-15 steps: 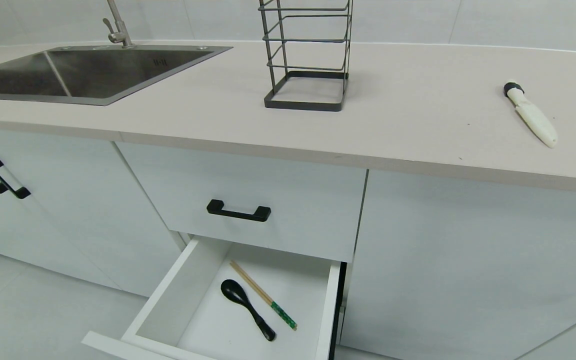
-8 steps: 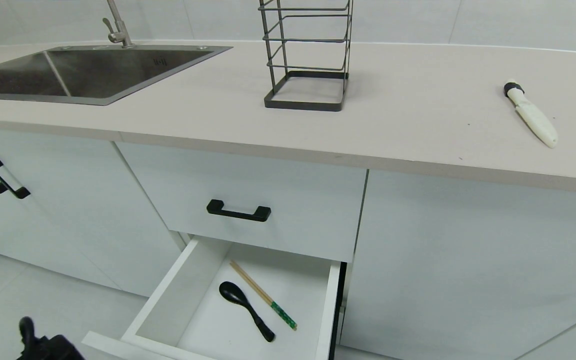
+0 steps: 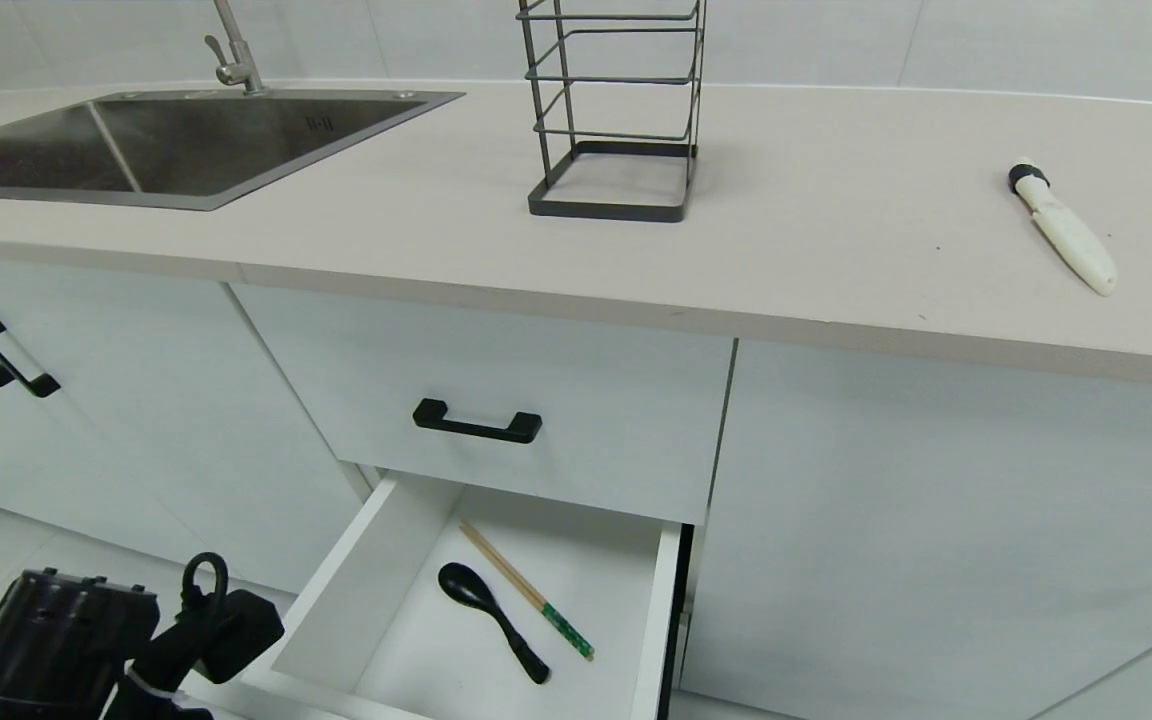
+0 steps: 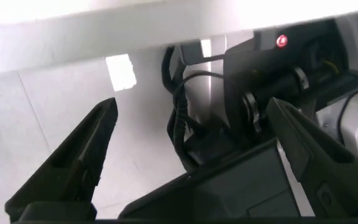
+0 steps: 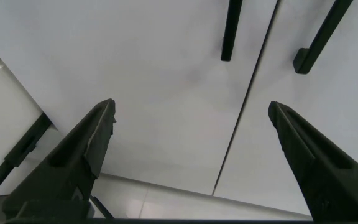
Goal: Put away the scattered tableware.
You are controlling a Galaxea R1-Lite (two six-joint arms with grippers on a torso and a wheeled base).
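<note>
Both hands gape wide and hold nothing: the left hand [image 4: 191,109] over floor tiles [image 4: 42,124], the right hand [image 5: 191,109] before white cabinet doors [image 5: 166,62]. In the open drawer [image 3: 658,600], lower centre, a black spoon [image 3: 491,615] and chopsticks [image 3: 526,590] lie side by side, running upper left to lower right. On the beige surface [image 3: 836,250], at the right, a pale utensil [image 3: 1061,228] points its black end to the tiled wall [image 3: 1036,40]. Farther back stand a wire rack [image 3: 616,130] and a sink [image 3: 186,140].

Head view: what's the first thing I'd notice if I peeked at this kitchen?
The pulled-out white drawer low in the middle grabs the eye, with a black spoon and a pair of chopsticks lying side by side inside it. Up on the countertop, a cream utensil with a black end lies alone at the right, and a dark wire rack stands in the middle beyond.
</note>
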